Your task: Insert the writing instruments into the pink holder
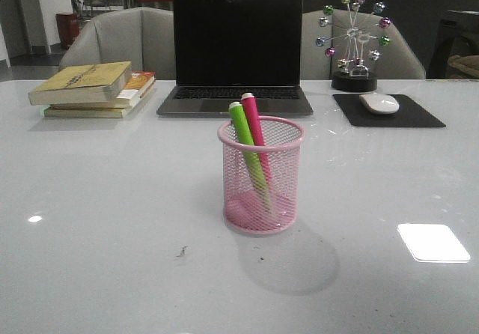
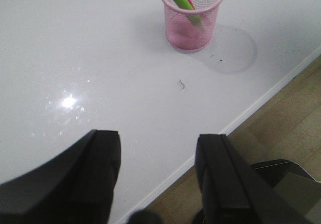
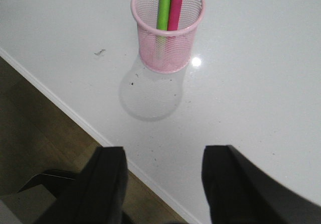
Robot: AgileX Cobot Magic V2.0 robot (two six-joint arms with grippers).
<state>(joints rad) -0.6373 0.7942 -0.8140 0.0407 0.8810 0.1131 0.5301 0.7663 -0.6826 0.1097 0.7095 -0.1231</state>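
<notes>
On the left of the white table, at the back, a few books lie in a pile. Next to them sits a laptop with a dark screen. In front of the laptop, near the middle of the table, the pink holder stands upright. The green pen and the pink pen are both inside it, side by side, leaning toward the back left, with their tops poking out over the rim. Further right at the back, a little wheel toy with shiny balls stands by a white mouse on a black pad. The left pincer hangs over the near edge of the table, spread wide with nothing in it, well apart from the holder. The right pincer is the same, spread wide and holding nothing.
</notes>
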